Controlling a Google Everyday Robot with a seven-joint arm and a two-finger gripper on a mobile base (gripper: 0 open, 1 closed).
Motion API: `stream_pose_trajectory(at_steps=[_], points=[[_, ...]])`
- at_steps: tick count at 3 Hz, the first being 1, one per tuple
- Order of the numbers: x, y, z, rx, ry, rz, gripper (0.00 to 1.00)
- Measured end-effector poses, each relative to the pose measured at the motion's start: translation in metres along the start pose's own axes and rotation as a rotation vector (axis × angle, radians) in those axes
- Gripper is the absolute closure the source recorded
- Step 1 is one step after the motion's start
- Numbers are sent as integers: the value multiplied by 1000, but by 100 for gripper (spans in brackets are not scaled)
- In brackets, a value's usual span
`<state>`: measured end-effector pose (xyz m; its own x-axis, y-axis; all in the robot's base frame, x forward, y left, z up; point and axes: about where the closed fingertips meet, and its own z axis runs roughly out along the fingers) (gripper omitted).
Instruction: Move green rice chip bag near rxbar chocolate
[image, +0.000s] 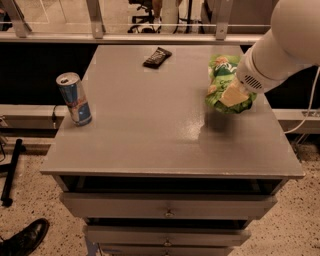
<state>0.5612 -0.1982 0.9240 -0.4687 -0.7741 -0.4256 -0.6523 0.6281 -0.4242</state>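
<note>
Camera view: my white arm (285, 45) comes in from the upper right corner and reaches down over the right side of the grey surface (150, 130). My end effector (234, 94) sits at the end of the arm, over the right edge region of the surface, and it is pinching the green rice chip bag (222, 75). Most of the end effector is hidden behind my wrist; only a pale piece of it shows against the lower part of the bag. The bag is crumpled, bright green, and held a little above the surface, with a dark shadow lying on the grey top just below it and slightly to the left.

The rxbar chocolate (157, 57) lies flat near the far edge of the surface, about the middle of that edge, turned at a slant. It is apart from the bag, off to the bag's left and somewhat farther back, with bare grey top between them.

A blue-silver drink can (74, 98) stands upright near the left edge, well apart from both the bar and the bag.

Below the top, the front shows drawers (167, 205) stacked one over another. A black shoe (25, 239) rests on the speckled floor at the lower left corner.
</note>
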Motion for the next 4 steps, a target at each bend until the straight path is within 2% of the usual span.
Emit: stream_pose_trajectory(at_steps=[1, 2, 3, 4], points=[[-6, -2, 3, 8, -10, -10, 100], [-32, -17, 19, 31, -59, -36, 100], [-68, -38, 49, 20, -136, -54, 100], [-102, -58, 83, -20, -217, -73, 100]])
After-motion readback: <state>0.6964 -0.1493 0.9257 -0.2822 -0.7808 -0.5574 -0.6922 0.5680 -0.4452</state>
